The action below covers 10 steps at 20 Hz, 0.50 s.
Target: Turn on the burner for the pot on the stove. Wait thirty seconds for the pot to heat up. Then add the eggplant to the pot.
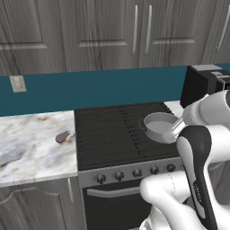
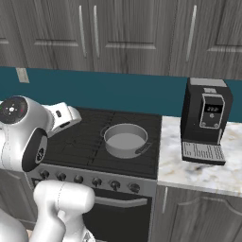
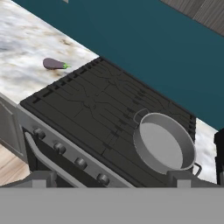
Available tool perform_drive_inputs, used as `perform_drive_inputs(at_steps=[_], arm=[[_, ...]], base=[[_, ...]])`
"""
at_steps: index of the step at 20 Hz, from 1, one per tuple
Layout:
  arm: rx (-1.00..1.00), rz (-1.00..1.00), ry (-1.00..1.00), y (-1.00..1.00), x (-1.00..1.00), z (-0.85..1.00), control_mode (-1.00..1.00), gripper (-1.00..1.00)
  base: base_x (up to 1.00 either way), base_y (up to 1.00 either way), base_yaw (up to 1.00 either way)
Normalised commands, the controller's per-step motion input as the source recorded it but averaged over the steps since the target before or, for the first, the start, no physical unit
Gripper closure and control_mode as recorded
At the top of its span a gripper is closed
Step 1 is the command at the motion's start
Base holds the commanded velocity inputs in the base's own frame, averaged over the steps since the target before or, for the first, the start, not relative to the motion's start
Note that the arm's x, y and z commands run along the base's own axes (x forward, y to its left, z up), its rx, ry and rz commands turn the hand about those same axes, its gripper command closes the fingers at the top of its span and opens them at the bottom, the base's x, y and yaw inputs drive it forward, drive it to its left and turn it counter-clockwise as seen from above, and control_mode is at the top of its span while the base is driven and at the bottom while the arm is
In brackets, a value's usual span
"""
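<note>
The stove (image 1: 108,139) has a black grated cooktop and a row of dark knobs (image 3: 70,155) on its grey front. A shallow grey pot (image 3: 164,142) with no lid sits on the right part of the grate (image 2: 80,142), and nothing is in it. It also shows as the pot (image 1: 159,126) and the pot (image 2: 125,140). A small purple eggplant (image 3: 54,64) lies on the marble counter just left of the cooktop, seen too as the eggplant (image 1: 62,137). My gripper (image 3: 111,180) hangs open and holds nothing, high above the stove front and apart from everything.
A black coffee machine (image 2: 205,120) stands on the marble counter (image 2: 203,172) right of the stove. More counter (image 1: 27,148) stretches to the left. A teal backsplash and grey wall cabinets (image 1: 112,31) rise behind. The oven door bar handle (image 2: 123,202) runs below the knobs.
</note>
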Motion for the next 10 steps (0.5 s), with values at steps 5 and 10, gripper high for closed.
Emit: perform_drive_inputs(at_steps=[5,10], arm=[[0.00,0.00,0.00,0.00,0.00,0.00,-1.00,-1.00],[0.00,0.00,0.00,0.00,0.00,0.00,-1.00,-1.00]], base=[[0.00,0.00,0.00],[0.00,0.00,0.00]])
